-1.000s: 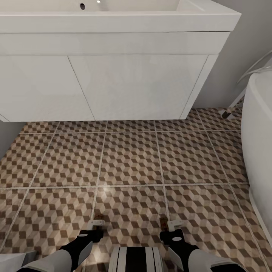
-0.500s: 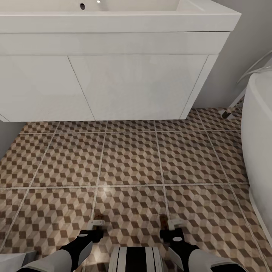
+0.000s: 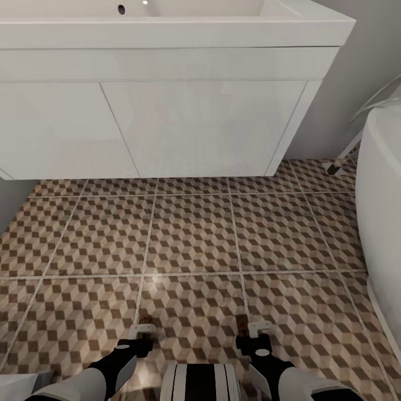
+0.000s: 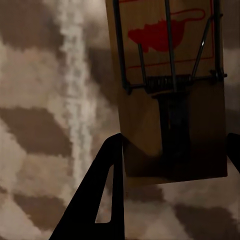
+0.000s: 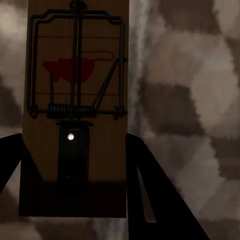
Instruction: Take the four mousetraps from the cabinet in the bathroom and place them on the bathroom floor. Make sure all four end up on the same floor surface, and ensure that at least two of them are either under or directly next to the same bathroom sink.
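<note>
Low over the cube-patterned bathroom floor (image 3: 195, 239), my left gripper (image 3: 143, 329) is shut on a mousetrap (image 3: 146, 321). My right gripper (image 3: 252, 329) is shut on a second mousetrap (image 3: 240, 323). Both traps stick out ahead of the fingers, toward the vanity. In the left wrist view the tan mousetrap (image 4: 170, 90), with wire spring and red mark, sits between the dark fingers (image 4: 107, 190) of the left gripper (image 4: 175, 145). The right wrist view has the other mousetrap (image 5: 75, 85) in the right gripper (image 5: 74, 145), close above the tiles. The sink (image 3: 167, 25) on its white vanity stands ahead. The cabinet is in view.
The white two-door vanity (image 3: 200, 128) hangs above the floor, with a shadowed gap beneath. A white bathtub (image 3: 384, 211) rises at the right edge. A grey wall (image 3: 356, 83) closes the far right corner. Open tiles lie between my arms and the vanity.
The mousetrap in my right gripper has edged slightly toward the vanity. Everything else looks the same.
</note>
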### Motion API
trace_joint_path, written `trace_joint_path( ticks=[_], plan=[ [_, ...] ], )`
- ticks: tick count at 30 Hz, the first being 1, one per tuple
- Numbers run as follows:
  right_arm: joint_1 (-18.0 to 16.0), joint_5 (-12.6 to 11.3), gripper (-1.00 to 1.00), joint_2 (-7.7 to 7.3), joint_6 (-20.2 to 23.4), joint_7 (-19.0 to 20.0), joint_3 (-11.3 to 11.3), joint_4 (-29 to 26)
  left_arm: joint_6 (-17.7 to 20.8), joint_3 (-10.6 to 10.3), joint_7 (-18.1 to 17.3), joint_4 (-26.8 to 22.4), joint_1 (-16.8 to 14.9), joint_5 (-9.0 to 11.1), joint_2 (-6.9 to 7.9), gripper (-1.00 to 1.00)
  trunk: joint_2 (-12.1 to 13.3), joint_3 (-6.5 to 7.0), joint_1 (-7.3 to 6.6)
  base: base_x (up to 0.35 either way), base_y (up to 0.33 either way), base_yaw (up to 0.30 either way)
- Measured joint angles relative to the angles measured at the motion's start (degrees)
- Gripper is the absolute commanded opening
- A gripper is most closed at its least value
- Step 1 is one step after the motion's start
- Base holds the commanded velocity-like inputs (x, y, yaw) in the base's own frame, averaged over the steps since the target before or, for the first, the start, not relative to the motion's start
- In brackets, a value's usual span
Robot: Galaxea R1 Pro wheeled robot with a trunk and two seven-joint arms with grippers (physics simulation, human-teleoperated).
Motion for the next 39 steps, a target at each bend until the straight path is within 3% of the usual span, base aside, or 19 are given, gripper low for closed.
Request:
trace_joint_path(
  ticks=[15,25,39],
  plan=[
    [-0.1,1.0,-1.0,0.28,0.0,-0.4,0.0,-0.2,0.0,0.0,0.0,-0.1,0.0,0.0,0.01,-1.0,0.0,0.0,-0.01,0.263,0.0,0.0],
    [-0.1,0.5,-1.0,0.62,0.2,-3.2,-0.2,-0.4,0.0,0.0,0.0,-0.2,0.0,0.0,0.0,-1.0,0.0,0.0,0.0,0.026,0.0,0.022],
    [-0.1,0.4,-1.0,0.55,0.3,-3.5,-0.2,-0.4,0.0,0.0,0.0,-0.2,0.0,0.0,0.0,-1.0,0.0,0.0,0.0,0.001,0.0,0.1]
  ],
)
